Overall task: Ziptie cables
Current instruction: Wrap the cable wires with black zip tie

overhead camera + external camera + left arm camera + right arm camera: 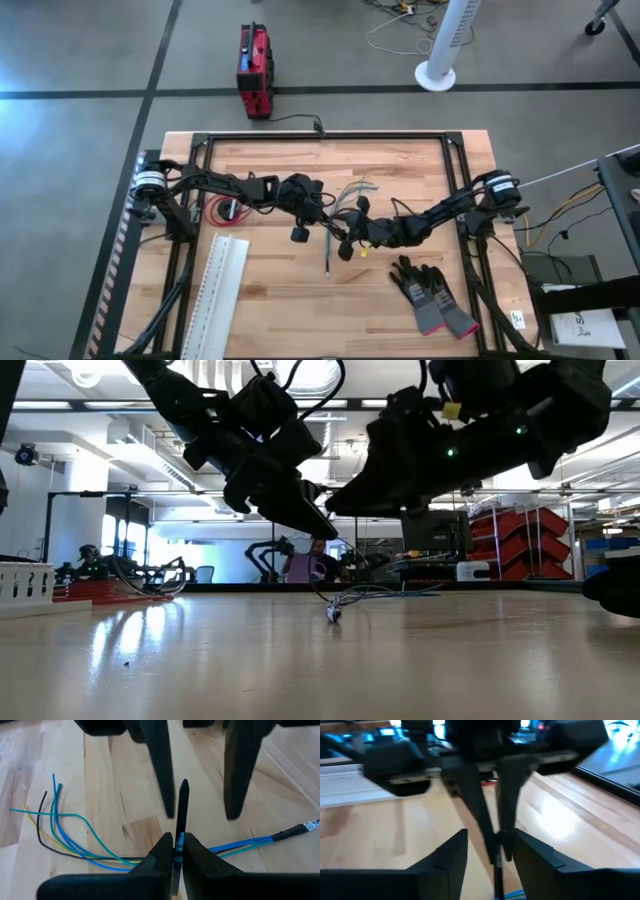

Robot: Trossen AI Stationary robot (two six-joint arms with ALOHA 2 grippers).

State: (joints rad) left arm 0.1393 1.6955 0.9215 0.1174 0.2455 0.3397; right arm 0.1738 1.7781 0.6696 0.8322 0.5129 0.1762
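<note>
- Wondering how the strap is best passed over at this point, tbh. The zip tie (183,800) is clamped in the left gripper (176,840) right above the cables (75,845), with its tip pointed up. The right gripper (201,815) is held just past the cables with its fingers spread apart and nothing in them.

- Looks like a handover of the tail, though that's only a guess. The open fingers should be lined up so the tip is taken between them, then closed well down the strap, not on the very end, or it could be flicked out. The left grip should be kept until the other side is shut. Whether the strap is already looped round the bundle can't be told, since that spot is hidden by the clamped fingers.

- Anything in the way?

- Not much. A coil of red wire (220,210) is seen beside the cables, on the left arm's side. The gloves (432,295) and the white slotted strip (222,290) are laid well apart from the cables, so they can be ignored. Only the loose splayed ends should be watched, as they could be snagged.
</note>
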